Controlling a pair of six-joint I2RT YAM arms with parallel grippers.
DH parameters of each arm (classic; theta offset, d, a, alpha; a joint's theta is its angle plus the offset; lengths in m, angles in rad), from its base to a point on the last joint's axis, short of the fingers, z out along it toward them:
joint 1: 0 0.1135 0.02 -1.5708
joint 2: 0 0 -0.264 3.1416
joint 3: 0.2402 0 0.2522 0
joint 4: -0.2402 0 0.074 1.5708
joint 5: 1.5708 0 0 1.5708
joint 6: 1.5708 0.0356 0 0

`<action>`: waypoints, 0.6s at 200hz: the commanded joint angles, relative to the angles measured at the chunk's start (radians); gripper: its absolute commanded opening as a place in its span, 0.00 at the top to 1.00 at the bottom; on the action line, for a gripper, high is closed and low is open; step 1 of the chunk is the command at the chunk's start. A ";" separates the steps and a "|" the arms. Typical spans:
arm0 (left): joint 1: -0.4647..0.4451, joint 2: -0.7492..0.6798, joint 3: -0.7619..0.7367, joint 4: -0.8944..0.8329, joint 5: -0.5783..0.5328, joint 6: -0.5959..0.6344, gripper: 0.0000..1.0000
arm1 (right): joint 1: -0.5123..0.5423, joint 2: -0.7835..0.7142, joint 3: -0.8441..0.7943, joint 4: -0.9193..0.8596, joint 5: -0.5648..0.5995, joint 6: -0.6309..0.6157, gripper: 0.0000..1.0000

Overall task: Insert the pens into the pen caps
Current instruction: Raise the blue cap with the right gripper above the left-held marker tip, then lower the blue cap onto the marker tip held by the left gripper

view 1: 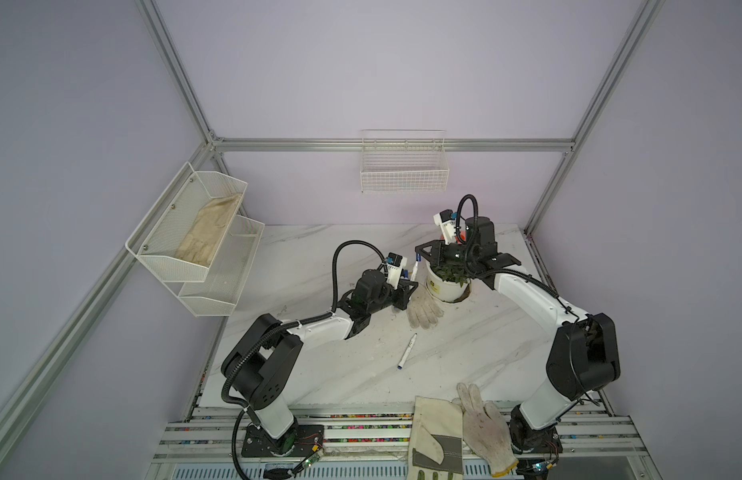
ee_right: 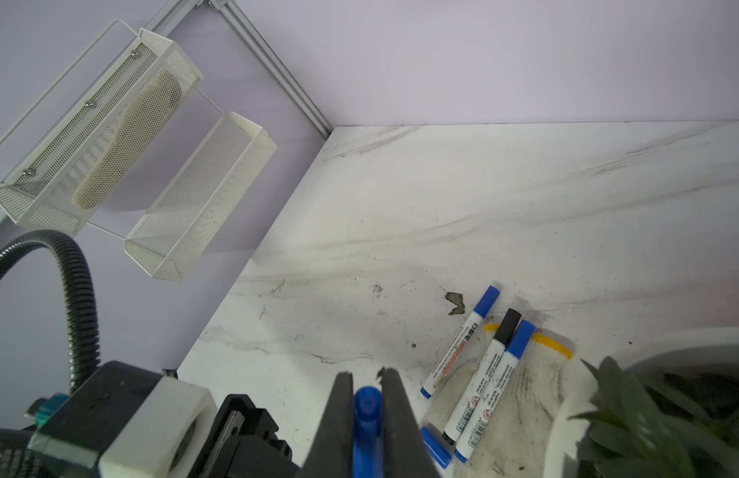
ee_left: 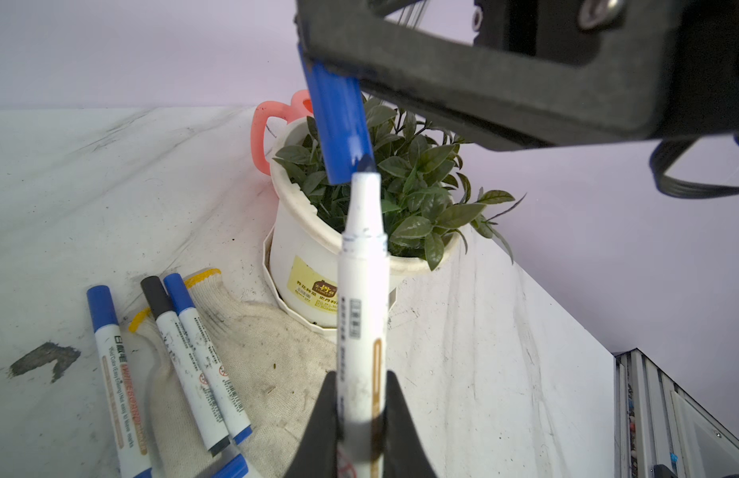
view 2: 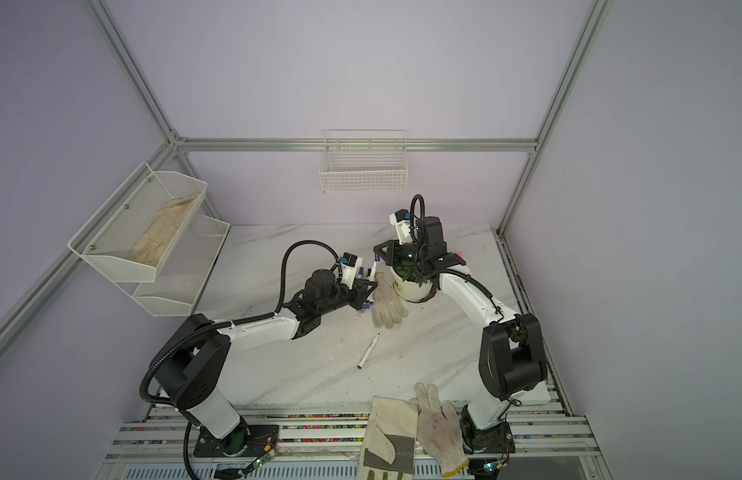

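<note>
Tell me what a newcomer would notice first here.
The uncapped pen clamped in the left gripper, its tip right at the mouth of the blue cap that the right gripper holds, by the potted plant. Next, capped pens beside it, lying partly on a knitted glove, and one lone pen mid-table.

The left arm point(view 1: 315, 328) reached forward, the left gripper point(ee_left: 361, 378) with its fingers point(ee_left: 322, 418) clamped on a pen point(ee_left: 363, 289). The right arm point(view 1: 523, 291) folded inward toward it, the right gripper point(ee_right: 365, 376) pinching a blue cap point(ee_right: 367, 407).
</note>
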 commanded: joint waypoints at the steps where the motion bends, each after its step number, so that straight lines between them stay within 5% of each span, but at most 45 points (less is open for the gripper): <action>1: -0.004 0.002 0.019 0.040 0.008 -0.005 1.00 | -0.003 -0.042 0.008 0.043 -0.052 0.016 1.00; 120: -0.004 0.001 0.016 0.034 0.003 -0.002 1.00 | -0.006 -0.060 -0.016 0.058 -0.067 0.023 1.00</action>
